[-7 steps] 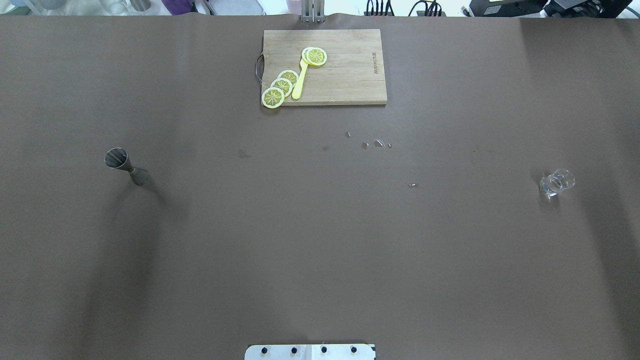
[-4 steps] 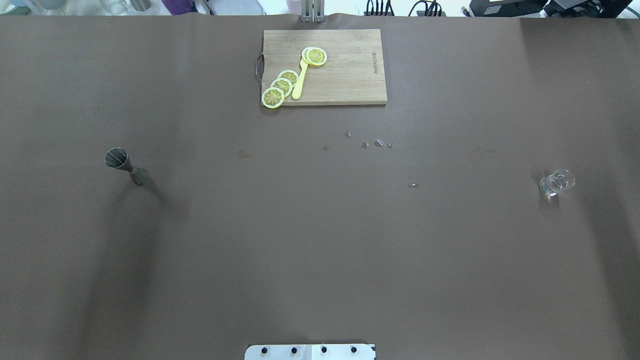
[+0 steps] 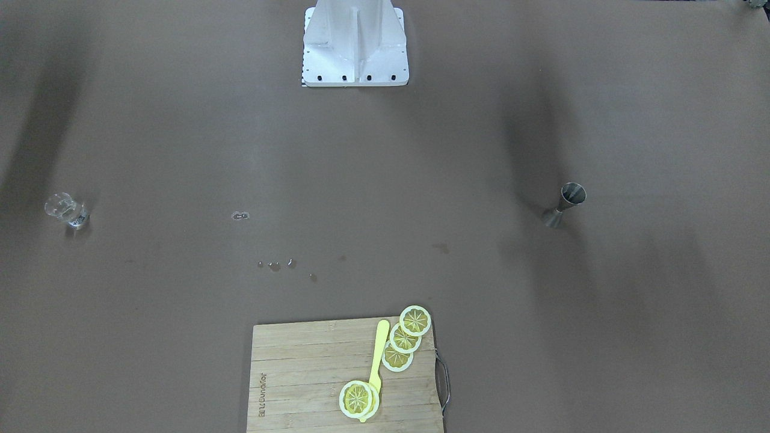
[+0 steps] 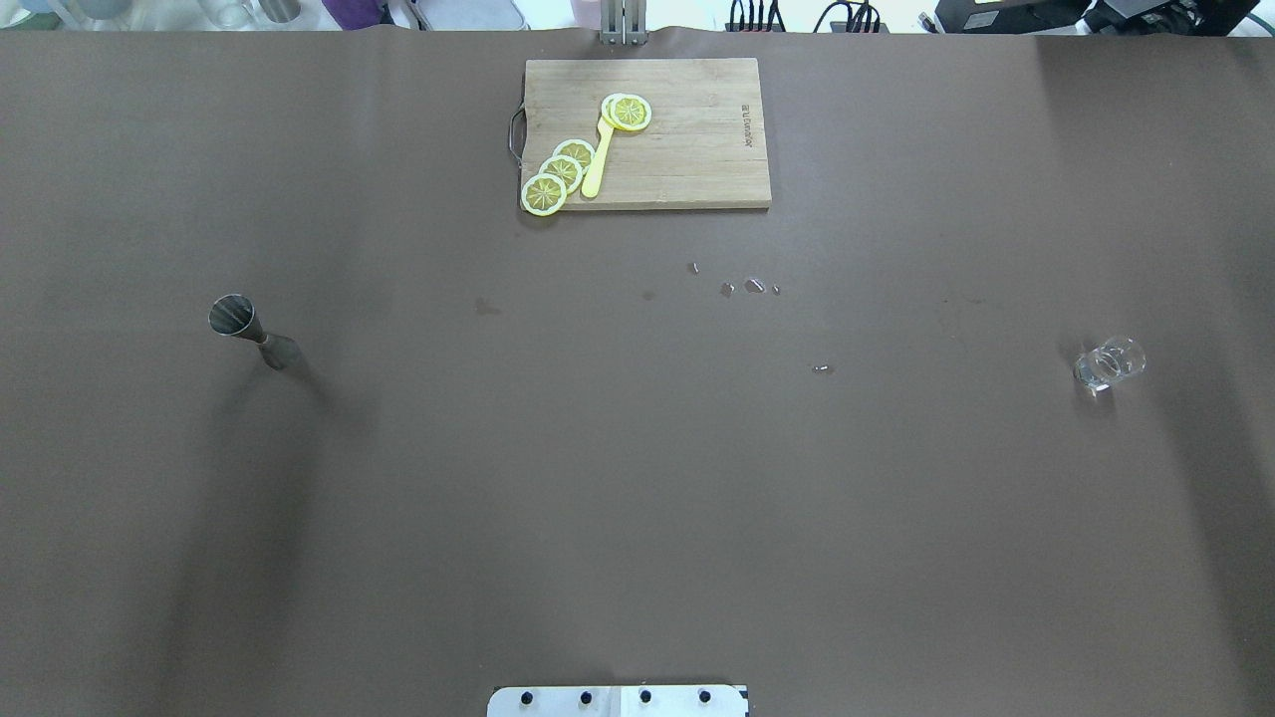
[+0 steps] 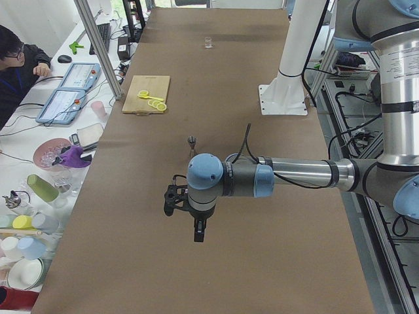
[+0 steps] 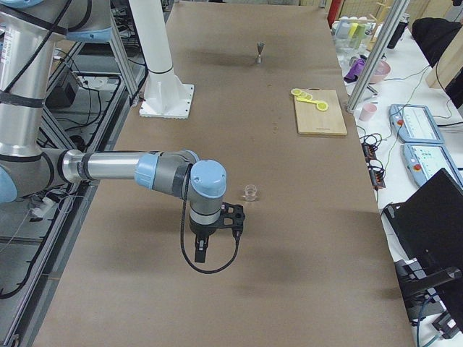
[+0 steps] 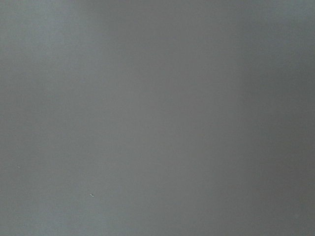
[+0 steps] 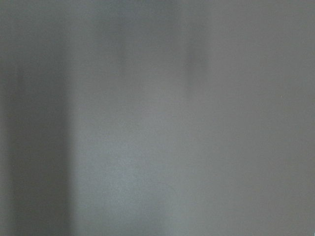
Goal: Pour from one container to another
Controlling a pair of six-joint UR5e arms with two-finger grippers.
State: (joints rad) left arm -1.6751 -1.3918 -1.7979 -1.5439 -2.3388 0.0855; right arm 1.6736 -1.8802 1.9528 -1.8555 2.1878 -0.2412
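Note:
A steel jigger point(image 4: 249, 331) stands upright on the brown table at the left of the overhead view, also seen as the jigger point(image 3: 563, 204) in the front-facing view. A small clear glass point(image 4: 1108, 363) stands at the far right, the same glass point(image 3: 66, 210) at the front-facing view's left. My left gripper point(image 5: 198, 231) hangs over the table short of the jigger point(image 5: 192, 142). My right gripper point(image 6: 200, 250) hangs near the glass point(image 6: 250, 192). Both show only in the side views, so I cannot tell whether they are open or shut. The wrist views show only blurred table.
A wooden cutting board point(image 4: 697, 149) with lemon slices point(image 4: 560, 171) and a yellow knife point(image 4: 596, 164) lies at the table's far middle. Several water drops point(image 4: 754, 286) dot the centre. The white robot base point(image 3: 355, 45) stands at the near edge. A person point(image 5: 19, 62) sits beside a side bench.

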